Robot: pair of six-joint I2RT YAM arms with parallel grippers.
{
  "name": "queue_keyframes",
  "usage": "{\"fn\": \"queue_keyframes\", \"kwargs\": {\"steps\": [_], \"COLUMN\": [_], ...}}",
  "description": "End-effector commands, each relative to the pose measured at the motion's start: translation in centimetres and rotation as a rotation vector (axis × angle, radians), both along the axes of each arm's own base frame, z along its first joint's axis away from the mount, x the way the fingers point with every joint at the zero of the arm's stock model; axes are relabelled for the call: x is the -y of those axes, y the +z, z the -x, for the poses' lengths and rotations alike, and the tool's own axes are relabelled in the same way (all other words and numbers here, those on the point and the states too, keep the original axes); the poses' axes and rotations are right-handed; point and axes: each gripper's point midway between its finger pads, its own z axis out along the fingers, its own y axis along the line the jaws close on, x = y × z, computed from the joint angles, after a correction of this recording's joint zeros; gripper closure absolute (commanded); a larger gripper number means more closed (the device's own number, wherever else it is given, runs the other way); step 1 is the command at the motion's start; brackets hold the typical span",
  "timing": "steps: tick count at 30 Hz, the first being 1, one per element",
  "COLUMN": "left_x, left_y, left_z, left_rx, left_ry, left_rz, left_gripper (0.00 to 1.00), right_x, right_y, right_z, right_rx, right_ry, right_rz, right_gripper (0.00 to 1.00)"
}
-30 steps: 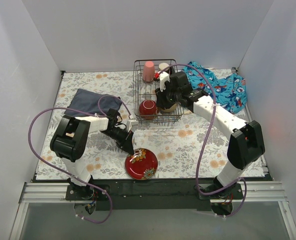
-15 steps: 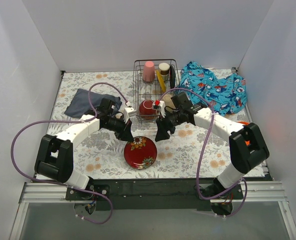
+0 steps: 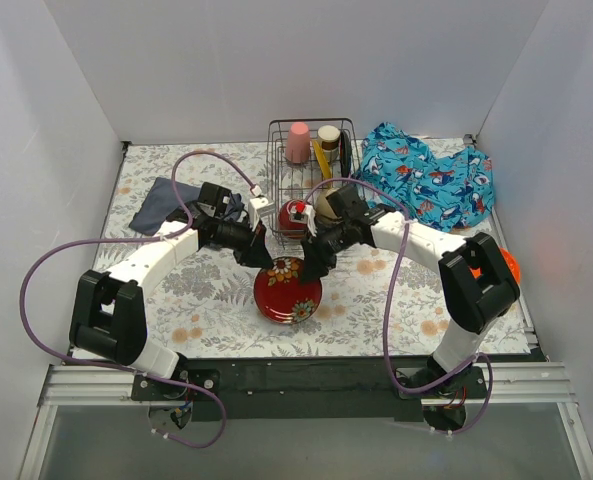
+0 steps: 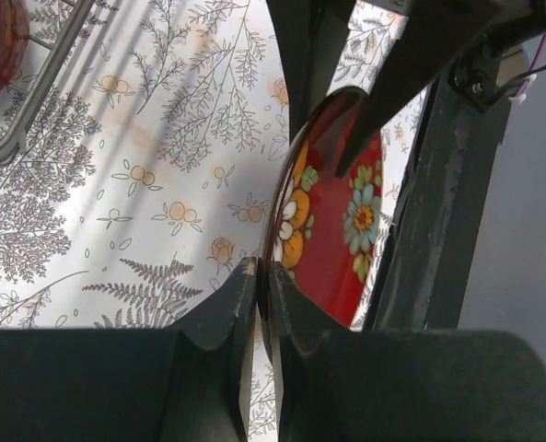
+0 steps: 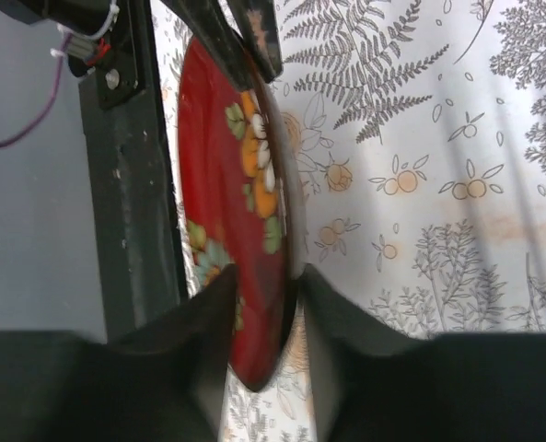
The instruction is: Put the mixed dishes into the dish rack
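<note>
A red floral plate (image 3: 288, 290) is held tilted, face up, above the cloth, just in front of the dish rack (image 3: 273, 180). My left gripper (image 3: 259, 255) is shut on its left rim; in the left wrist view its fingers (image 4: 257, 267) pinch the plate (image 4: 337, 212) tightly. My right gripper (image 3: 312, 262) straddles the opposite rim. In the right wrist view its fingers (image 5: 263, 274) lie close along both faces of the plate (image 5: 222, 157), and I cannot tell whether they press. The rack holds a pink cup (image 3: 297, 142), a dark red bowl (image 3: 296, 213) and upright plates (image 3: 322, 160).
A blue patterned cloth (image 3: 431, 180) lies right of the rack and a dark navy cloth (image 3: 164, 207) lies left of it. An orange object (image 3: 512, 266) shows at the right wall. A black rail (image 3: 306, 375) runs along the front edge. White walls enclose the table.
The left gripper has carried the plate up off the table and toward the rack. The right gripper left the rack, swung down, and now has its jaws around the plate's rim.
</note>
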Motion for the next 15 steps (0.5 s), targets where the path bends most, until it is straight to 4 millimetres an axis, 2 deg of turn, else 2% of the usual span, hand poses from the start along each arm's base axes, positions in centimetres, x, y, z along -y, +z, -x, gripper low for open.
{"fn": "queue_keyframes", "kwargs": {"steps": [1, 3, 5, 6, 7, 8, 9, 10, 11, 12, 14, 15], "left_x": [0.9, 0.3, -0.4, -1.7, -3.0, -3.7, -5.8, -7.8, -8.8, -10.5, -11.2, -11.3], "left_y": [2.6, 1.7, 2.1, 2.4, 3.3, 5.9, 7.1, 7.7, 10.8, 11.2, 10.8, 10.2], "left_z": [-0.2, -2.0, -4.5, -6.8, -8.4, -10.4, -12.5, -13.7, -15.1, -16.0, -17.1, -17.4], "left_rx": [0.014, 0.045, 0.09, 0.155, 0.191, 0.269, 0.346, 0.391, 0.5, 0.55, 0.584, 0.559], "left_ry": [0.015, 0.106, 0.23, 0.339, 0.415, 0.508, 0.649, 0.751, 0.848, 0.943, 0.992, 1.015], "left_rz": [0.075, 0.015, -0.029, -0.086, -0.09, -0.037, -0.06, -0.049, 0.018, -0.002, -0.009, -0.012], "left_gripper": [1.0, 0.98, 0.85, 0.79, 0.75, 0.7, 0.67, 0.59, 0.51, 0.49, 0.67, 0.83], "right_x": [-1.7, -1.7, -1.4, -1.3, -0.9, -0.6, -0.6, -0.3, -0.2, -0.5, -0.5, -0.7], "right_y": [2.3, 2.9, 3.5, 4.3, 4.4, 4.7, 6.5, 7.0, 8.0, 10.1, 12.1, 13.2], "right_z": [-1.1, -1.4, -1.9, -2.3, -3.4, -4.2, -5.5, -6.7, -7.5, -8.4, -10.0, -10.9], "right_rx": [0.02, 0.036, 0.053, 0.073, 0.108, 0.122, 0.181, 0.236, 0.275, 0.34, 0.408, 0.423], "right_ry": [0.012, 0.005, -0.022, -0.039, -0.091, -0.135, -0.176, -0.223, -0.243, -0.257, -0.306, -0.355], "right_rz": [-0.074, -0.076, -0.064, -0.063, -0.029, -0.005, -0.011, 0.012, 0.008, -0.018, -0.025, -0.038], "right_gripper": [0.83, 0.99, 0.99, 0.99, 0.99, 0.99, 0.99, 0.99, 0.99, 0.99, 0.99, 0.99]}}
